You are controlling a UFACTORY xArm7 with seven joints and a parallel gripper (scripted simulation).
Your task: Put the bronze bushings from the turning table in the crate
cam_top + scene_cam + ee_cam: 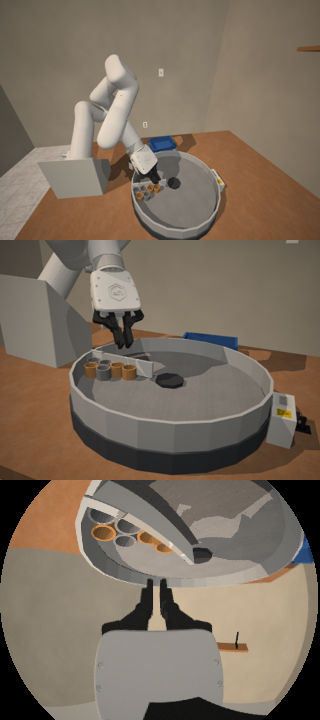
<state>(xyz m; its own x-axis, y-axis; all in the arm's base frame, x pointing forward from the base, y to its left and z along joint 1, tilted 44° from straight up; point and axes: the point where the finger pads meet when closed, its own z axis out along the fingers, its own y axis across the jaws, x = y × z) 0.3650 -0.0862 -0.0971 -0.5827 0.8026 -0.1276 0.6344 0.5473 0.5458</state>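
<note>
The turning table (171, 400) is a round grey tub with a white rim. Three bronze bushings (90, 369) (116, 369) (128, 372) and three steel bushings (103, 372) stand bunched against a white divider wall (129, 363) at the table's left side. They also show in the top view (146, 192) and in the wrist view (127, 536). My gripper (123, 344) hangs above the divider, just behind the bushings, pointing down. Its fingers are slightly open with nothing between them. The blue crate (162, 144) stands on the table top behind the turning table.
A black hub (169, 380) sits at the turning table's centre. A white control box (281, 415) with a yellow label is fixed at the tub's right side. The arm's grey base block (33, 325) stands to the left.
</note>
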